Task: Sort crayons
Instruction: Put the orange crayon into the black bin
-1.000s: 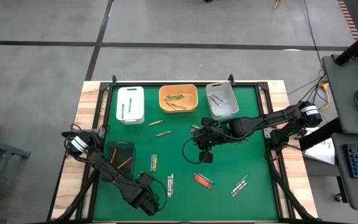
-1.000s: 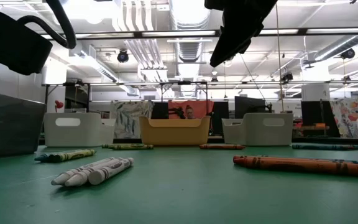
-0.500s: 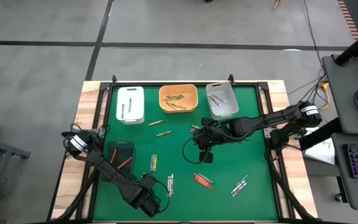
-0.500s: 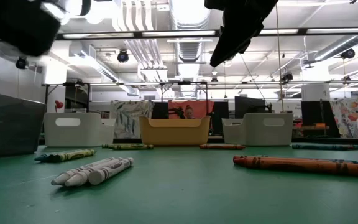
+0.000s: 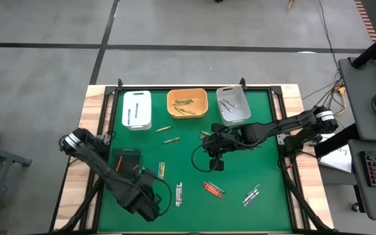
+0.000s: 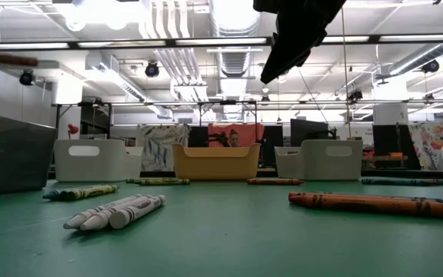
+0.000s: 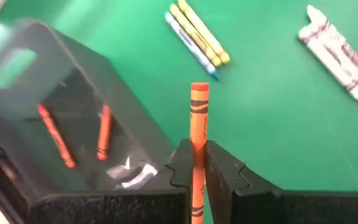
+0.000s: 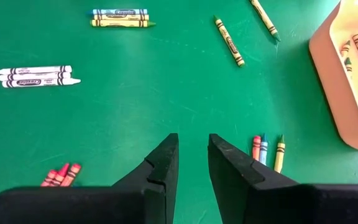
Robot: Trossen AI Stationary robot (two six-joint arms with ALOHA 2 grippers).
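Left gripper (image 7: 196, 177): jaws closed on an orange crayon (image 7: 198, 118), pinched between the fingertips, its long axis running straight forward out of the jaws; its rear end is cut off at the picture's edge. Position: just beside the dark tray (image 7: 73, 134), over the green mat (image 7: 278, 124). The dark tray holds two orange crayons (image 7: 79, 134); its near corner is blurred.

Right gripper (image 8: 191, 171): jaws slightly parted, nothing between them; well apart from the dark tray, near mid-mat. Three white crayons (image 8: 35, 76) lie beyond.
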